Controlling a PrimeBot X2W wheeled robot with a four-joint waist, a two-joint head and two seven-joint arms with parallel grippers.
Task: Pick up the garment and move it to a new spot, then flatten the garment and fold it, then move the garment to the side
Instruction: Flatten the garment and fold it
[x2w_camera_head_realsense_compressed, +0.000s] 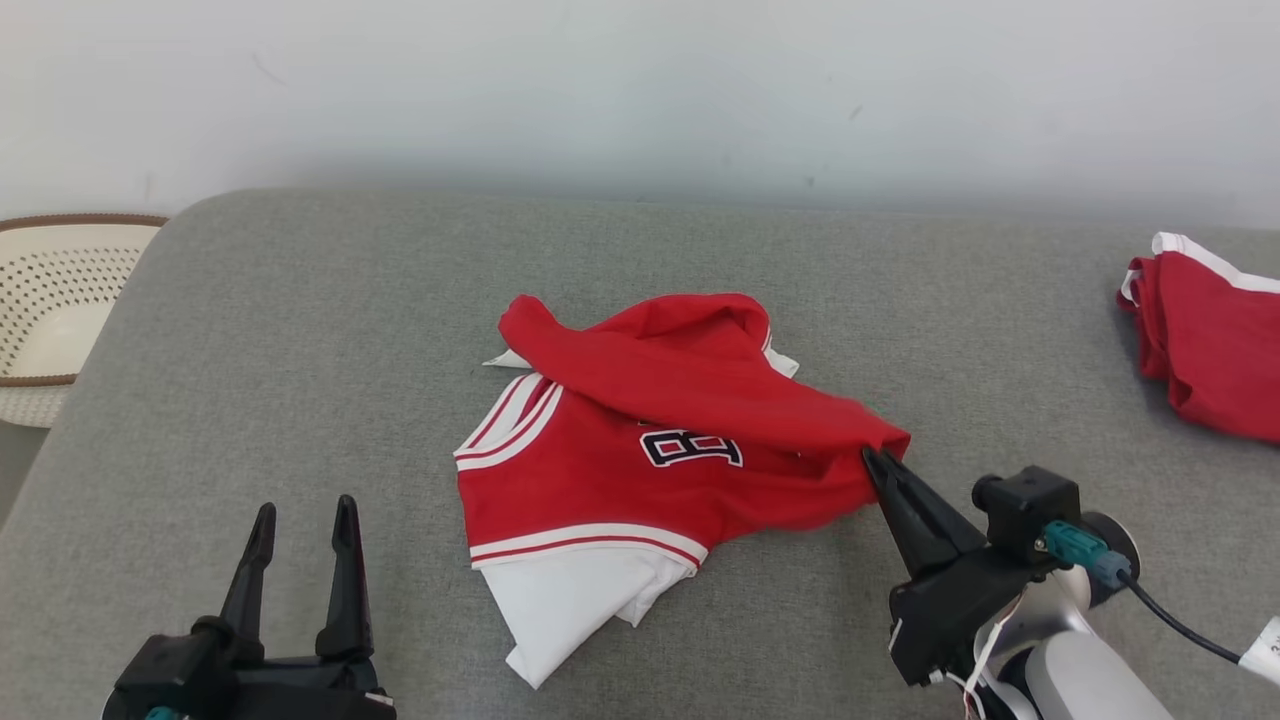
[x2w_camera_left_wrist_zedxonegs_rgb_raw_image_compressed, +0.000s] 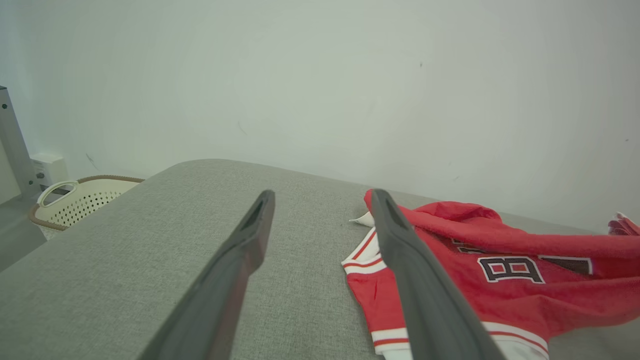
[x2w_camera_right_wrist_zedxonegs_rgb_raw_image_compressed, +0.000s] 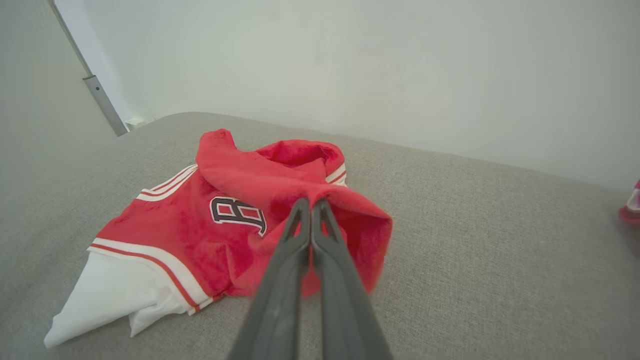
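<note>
Nearest me, at the near edge of the bench (x2w_camera_head_realsense_compressed: 300, 330) toward its left corner, the left jaws stand wide open and empty. Their two dark fingers (x2w_camera_head_realsense_compressed: 345, 570) point toward the far edge, well apart from the cloth.

From the near right corner the right arm reaches in low and slanted. Its fingers (x2w_camera_head_realsense_compressed: 910, 510) are pressed together, and their tips are closed on a red fold at the right side of the garment (x2w_camera_head_realsense_compressed: 620, 470). In the right wrist view the fabric bunches around those tips.

That garment is a red jersey with white stripes and a dark letter. It lies crumpled at the middle of the bench, with a red flap thrown across its top and a white part trailing toward the near edge.

I judge it light, soft and limp, with a slightly fuzzy surface that should not slip from a pinch. Lifted by this one fold it would hang in a bunch. For flattening, the striped hem and the corners look like better holds, one for each arm.

Another red cloth (x2w_camera_head_realsense_compressed: 1210, 350) lies at the right edge. A basket (x2w_camera_head_realsense_compressed: 50, 310) sits beyond the far left corner.
</note>
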